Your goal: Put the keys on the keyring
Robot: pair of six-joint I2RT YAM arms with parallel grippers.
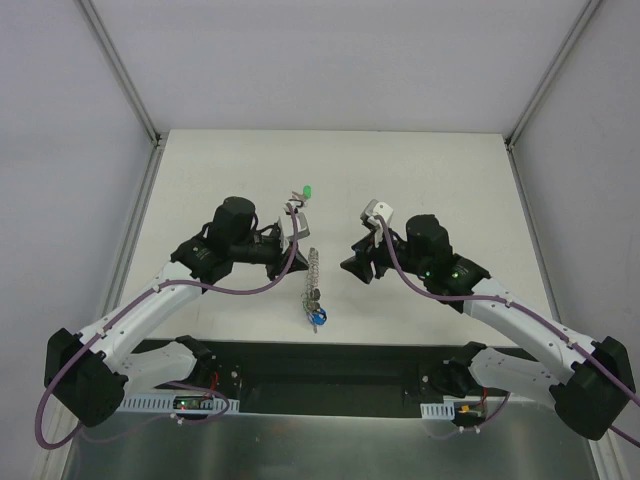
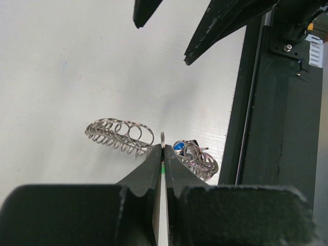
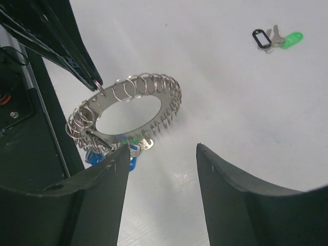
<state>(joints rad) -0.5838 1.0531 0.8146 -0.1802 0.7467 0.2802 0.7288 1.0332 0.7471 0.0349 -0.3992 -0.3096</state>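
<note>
My left gripper (image 2: pixel 162 148) is shut on a wire loop at the rim of the keyring (image 3: pixel 130 105), a flat grey ring edged with wire loops. In the top view the keyring (image 1: pixel 312 283) shows edge-on, just right of the left gripper (image 1: pixel 298 245). Blue-headed keys (image 3: pixel 95 156) hang from loops at its lower end, also seen as blue keys (image 1: pixel 318 317) from above. My right gripper (image 3: pixel 163 147) stands open with nothing between its fingers, its left fingertip close to the ring's key end. Loose on the table lie a black-headed key (image 3: pixel 262 38) and a green-headed key (image 3: pixel 292 38).
From above, the loose green key (image 1: pixel 306 190) sits behind the left gripper. A black base rail (image 1: pixel 330 375) runs along the table's near edge, close under the ring. The right gripper (image 1: pixel 354 267) is beside the ring. White walls enclose the table.
</note>
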